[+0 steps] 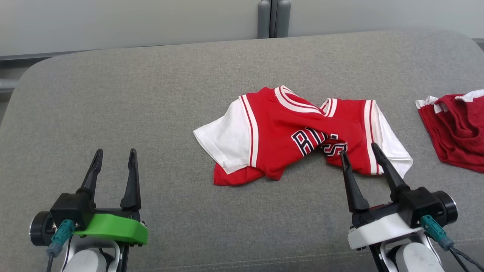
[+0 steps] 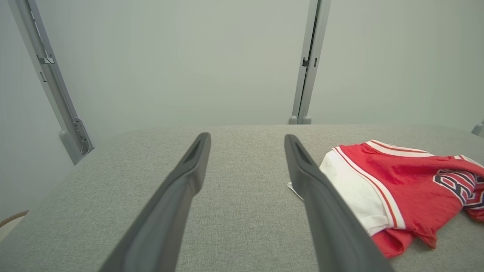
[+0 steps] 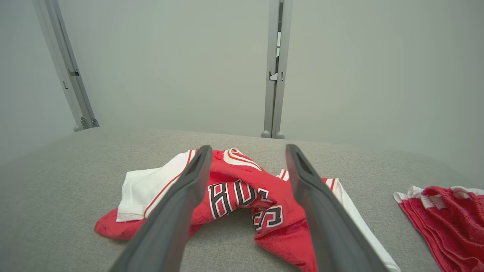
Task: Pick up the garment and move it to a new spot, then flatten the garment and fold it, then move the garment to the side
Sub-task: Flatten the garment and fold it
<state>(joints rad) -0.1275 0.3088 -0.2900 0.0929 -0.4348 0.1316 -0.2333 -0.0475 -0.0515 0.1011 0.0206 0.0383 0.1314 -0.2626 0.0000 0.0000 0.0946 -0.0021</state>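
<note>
Jersey (image 1: 272, 124) lying crumpled mid-way across the grey padded surface (image 1: 151, 94), not flattened or folded. Left end effector (image 1: 115, 151) and right end effector (image 1: 359, 149) both gaping wide, gripping nothing (right one hovering at the jersey's near edge). Flattening, folding and setting aside all looking undone.

The head camera looks from high up, forward and down, on the grey fabric-covered cushion (image 1: 151, 105); a pale wall (image 1: 113, 22) closes its top edge. The left wrist camera sits low over this cushion, looking along the left gripper (image 2: 247, 138) toward that wall. The right wrist camera is equally low, looking along the right gripper (image 3: 248, 149) at the same wall. All three share the crumpled red and white jersey with dark letters (image 1: 280, 132); head and right wrist views share also a dark red folded cloth (image 1: 457, 128).
</note>
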